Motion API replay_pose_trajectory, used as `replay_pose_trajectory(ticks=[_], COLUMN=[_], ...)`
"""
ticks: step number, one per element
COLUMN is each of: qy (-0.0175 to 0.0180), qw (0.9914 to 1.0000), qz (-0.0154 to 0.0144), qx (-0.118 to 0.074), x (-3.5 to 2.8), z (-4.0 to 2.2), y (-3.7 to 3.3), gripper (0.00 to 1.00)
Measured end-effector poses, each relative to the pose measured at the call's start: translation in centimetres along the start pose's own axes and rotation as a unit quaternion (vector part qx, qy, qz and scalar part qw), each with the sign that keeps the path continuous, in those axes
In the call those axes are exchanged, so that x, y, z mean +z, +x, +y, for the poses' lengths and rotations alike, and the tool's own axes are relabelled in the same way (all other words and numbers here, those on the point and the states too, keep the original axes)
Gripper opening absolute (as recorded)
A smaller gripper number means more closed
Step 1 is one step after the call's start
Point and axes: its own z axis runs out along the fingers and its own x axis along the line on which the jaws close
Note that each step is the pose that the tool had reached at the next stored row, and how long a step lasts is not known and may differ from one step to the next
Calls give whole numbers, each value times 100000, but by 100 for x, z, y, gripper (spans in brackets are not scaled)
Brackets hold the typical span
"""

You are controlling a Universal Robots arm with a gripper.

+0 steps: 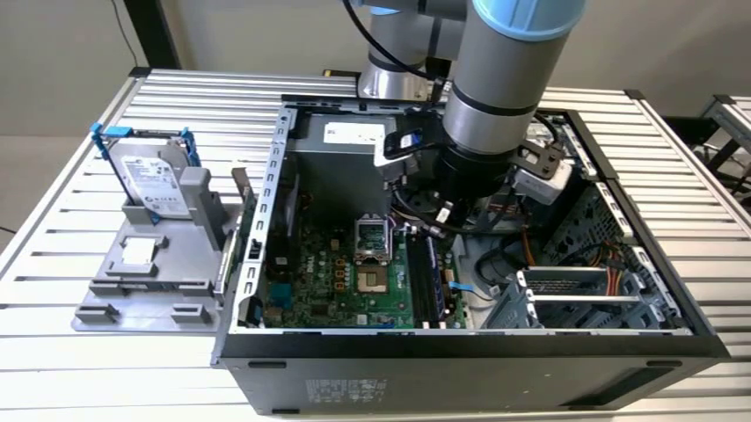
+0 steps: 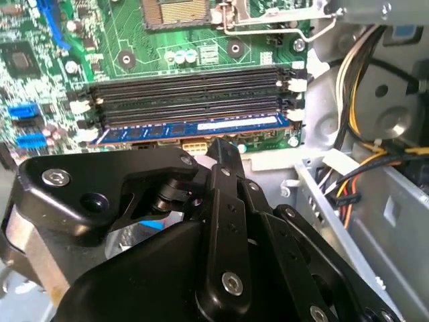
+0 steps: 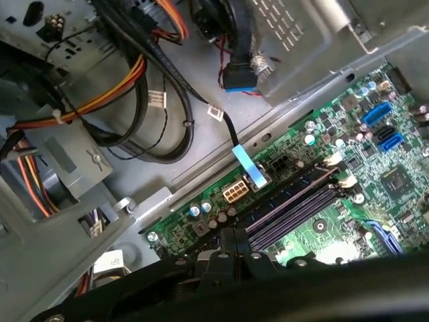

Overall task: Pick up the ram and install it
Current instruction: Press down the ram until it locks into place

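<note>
The ram, a long blue stick, stands on edge in the motherboard slot nearest the board's edge, beside the black empty slots. My gripper is shut, with both fingertips pressed together. Its tip appears in line with the ram's edge near the middle of the stick, and I cannot tell whether they touch. In the first wrist view the gripper hangs over the same row of slots. In the exterior view the arm reaches down into the open computer case, with the gripper above the slots.
The CPU socket lies beside the slots. Orange and yellow cables and a metal drive cage crowd the side beyond the ram. Outside the case, a grey hard drive in a blue bracket stands on a grey fixture.
</note>
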Motion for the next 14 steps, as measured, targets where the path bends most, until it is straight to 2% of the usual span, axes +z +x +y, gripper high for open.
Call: replay_pose_trajectory(ticks=[4,8,11,14], qy=[-20,-34,-54,-73], qw=[99951,99826,99659,99439], qz=[62,126,163,203], qx=[-3141,-5897,-8247,-10573], x=[3,7,11,14], z=[-1,-3,-3,-7], y=[-1,-2,-2,-5], gripper=[0,0,0,0])
